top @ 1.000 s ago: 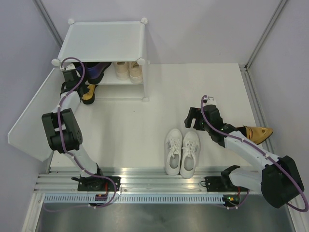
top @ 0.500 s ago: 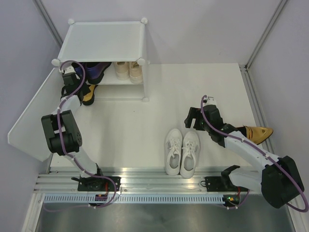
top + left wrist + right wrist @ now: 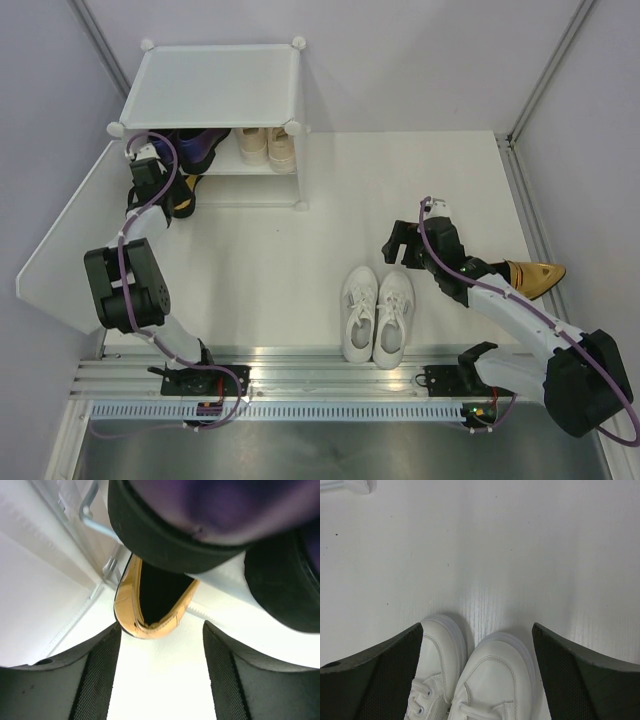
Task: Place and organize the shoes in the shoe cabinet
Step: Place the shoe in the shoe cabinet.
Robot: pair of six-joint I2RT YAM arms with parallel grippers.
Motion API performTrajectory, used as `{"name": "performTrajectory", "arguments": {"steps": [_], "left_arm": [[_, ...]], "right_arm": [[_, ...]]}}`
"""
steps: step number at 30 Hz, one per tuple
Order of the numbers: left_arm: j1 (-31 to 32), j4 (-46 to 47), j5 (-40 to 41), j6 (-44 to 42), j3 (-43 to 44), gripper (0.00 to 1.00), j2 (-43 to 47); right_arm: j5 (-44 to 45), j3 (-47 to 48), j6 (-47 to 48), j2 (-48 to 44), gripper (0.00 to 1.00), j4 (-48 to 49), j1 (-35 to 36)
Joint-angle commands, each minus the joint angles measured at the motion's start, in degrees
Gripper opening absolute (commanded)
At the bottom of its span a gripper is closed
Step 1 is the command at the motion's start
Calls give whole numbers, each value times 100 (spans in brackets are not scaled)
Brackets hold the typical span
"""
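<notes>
The white sneakers sit paired, well apart from the shoe cabinet, under the spread right gripper. Light and soft, they probably hold best at the collar. The left gripper gapes by a gold heel.

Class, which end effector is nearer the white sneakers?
Right. The right end effector hovers by the white sneakers, at their toes; the left end effector is far off, at the shoe cabinet.
</notes>
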State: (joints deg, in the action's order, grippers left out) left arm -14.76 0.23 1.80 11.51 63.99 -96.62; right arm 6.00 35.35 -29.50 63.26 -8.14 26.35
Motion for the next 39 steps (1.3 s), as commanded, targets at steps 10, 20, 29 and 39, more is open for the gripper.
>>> {"name": "performTrajectory", "arguments": {"steps": [10,20,29,39], "left_arm": [[9,12,-145,-70,-624,24,680],[0,21,-154,-96,-291,18,21],[0,65,-145,-140,122,17,-436],[9,205,-154,-228,369,16,-648]], "right_arm": [[-99,-2,23,-235,93,173,-16],[-64,-2,32,-236,93,181,-25],[-2,50,49,-78,93,173,-24],[42,94,67,72,93,181,-16]]}}
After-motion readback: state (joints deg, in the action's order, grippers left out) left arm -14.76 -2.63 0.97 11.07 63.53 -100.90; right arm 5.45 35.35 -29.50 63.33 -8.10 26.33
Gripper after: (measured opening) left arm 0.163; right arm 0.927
